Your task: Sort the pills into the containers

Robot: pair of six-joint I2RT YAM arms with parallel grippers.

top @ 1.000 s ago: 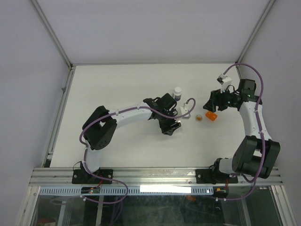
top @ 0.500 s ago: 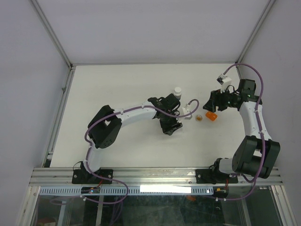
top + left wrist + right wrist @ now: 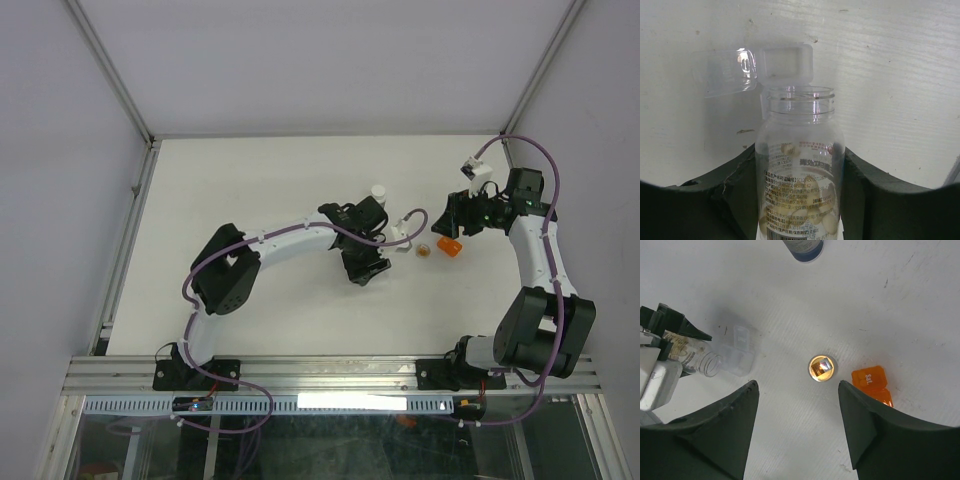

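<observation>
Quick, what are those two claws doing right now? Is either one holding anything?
Left gripper: closed on a clear pill bottle.
Right gripper: open, holding nothing.

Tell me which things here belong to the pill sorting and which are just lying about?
Part of the job:
- pill bottle, gripped by the left gripper
- clear two-cell box, lids open
- small round vial

Seemingly just lying about:
- orange box
- white bottle

2 bottles [image 3: 695, 357] [image 3: 802, 247], 1 clear 2-cell box [image 3: 737, 352], 1 tan vial [image 3: 821, 368], 1 orange box [image 3: 871, 385].
</observation>
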